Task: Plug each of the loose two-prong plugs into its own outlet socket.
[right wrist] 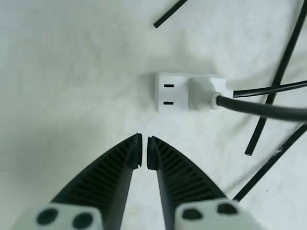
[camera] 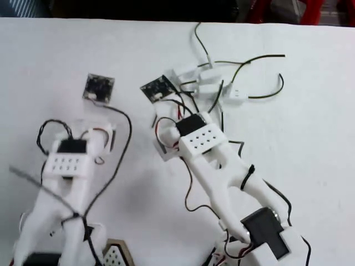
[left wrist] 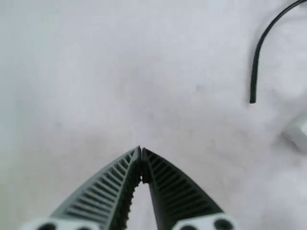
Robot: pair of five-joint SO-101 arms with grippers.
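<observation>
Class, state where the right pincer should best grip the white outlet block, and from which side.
Probably best: grip the outlet block across its flat sides at the end with the free slots, coming straight down from above. The plug and its cable crowd the other end.

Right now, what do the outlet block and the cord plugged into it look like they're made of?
The outlet block looks like white moulded plastic, smooth and fairly matte, with crisp edges and slots. The cord has a black flexible jacket, probably rubber or vinyl, faintly glossy; I can't tell which.
</observation>
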